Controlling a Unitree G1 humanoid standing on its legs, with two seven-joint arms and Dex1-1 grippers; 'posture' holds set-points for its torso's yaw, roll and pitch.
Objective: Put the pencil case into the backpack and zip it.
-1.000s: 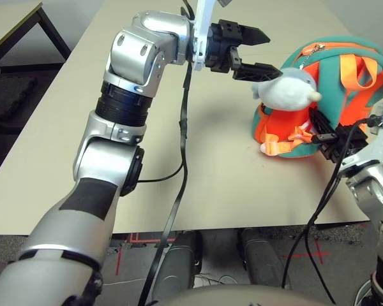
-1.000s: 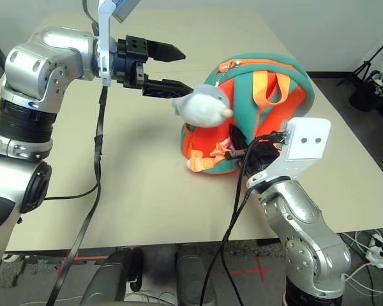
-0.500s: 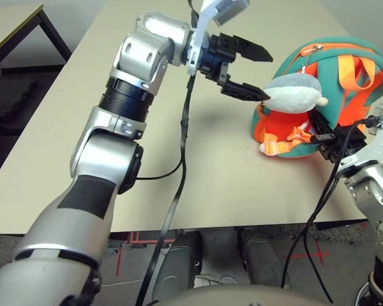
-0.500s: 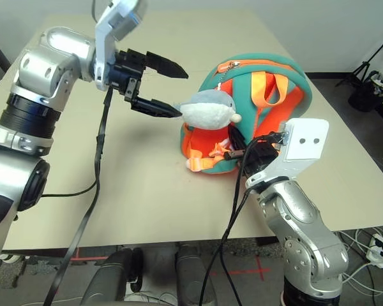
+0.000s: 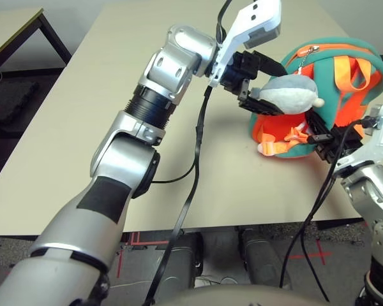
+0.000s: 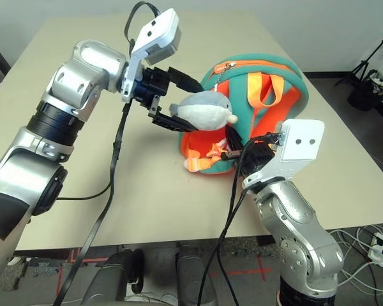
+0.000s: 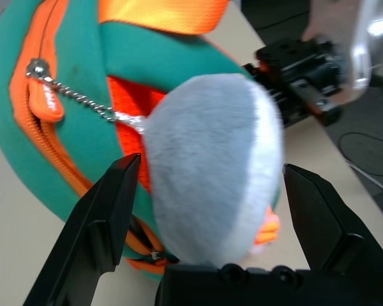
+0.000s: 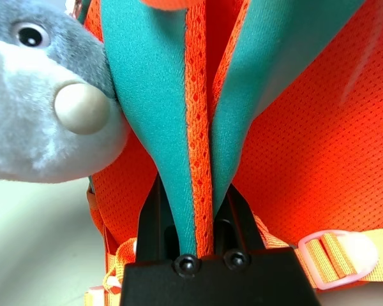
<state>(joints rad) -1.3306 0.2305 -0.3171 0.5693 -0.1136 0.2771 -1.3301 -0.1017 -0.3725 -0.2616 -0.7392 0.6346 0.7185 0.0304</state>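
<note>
Charm sat between the left gripper's spread fingers (right gripper pinching a strap), zipper pull just beyond.

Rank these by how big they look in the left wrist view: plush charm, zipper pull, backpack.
1. Backpack
2. Plush charm, large partly because it hangs closer to the camera
3. Zipper pull

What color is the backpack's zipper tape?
Orange, as the zipper tape shows best in the left wrist view.
</note>
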